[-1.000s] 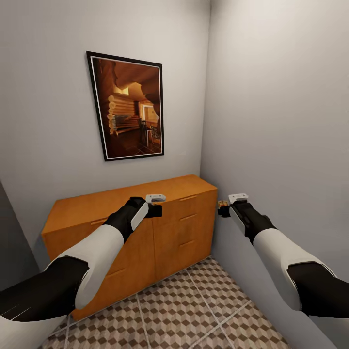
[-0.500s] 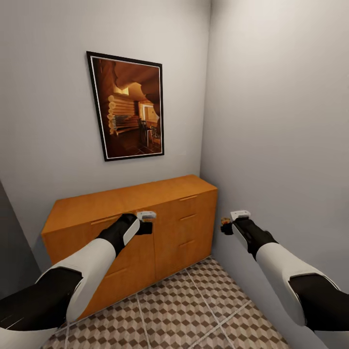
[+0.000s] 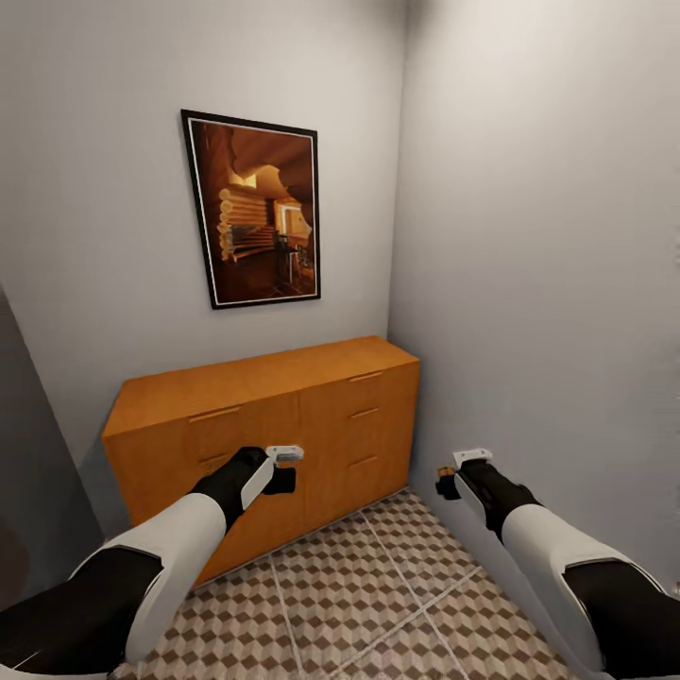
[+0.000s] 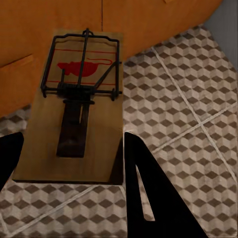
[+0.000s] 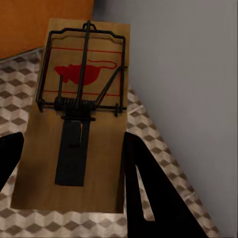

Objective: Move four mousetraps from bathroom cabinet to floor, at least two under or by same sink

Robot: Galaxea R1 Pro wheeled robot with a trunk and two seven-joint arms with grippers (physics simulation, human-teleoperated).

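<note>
Left pincer [image 3: 280,480] is pinching 1 trap [image 4: 74,109] flat between its fingers [image 4: 148,193], wire side up; right pincer [image 3: 444,482] is pinching another trap [image 5: 79,114] likewise. Probably held level for laying flat on the floor [image 3: 397,586]. Cabinet [image 3: 274,425] sits just ahead of the left pincer, fronts shut. Narrow grey-walled corner, cube-pattern tiles below both pincers, wall close beside the right.

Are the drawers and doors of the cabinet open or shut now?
Shut. In the head view every front of the cabinet lies flush, with no gap showing.
</note>
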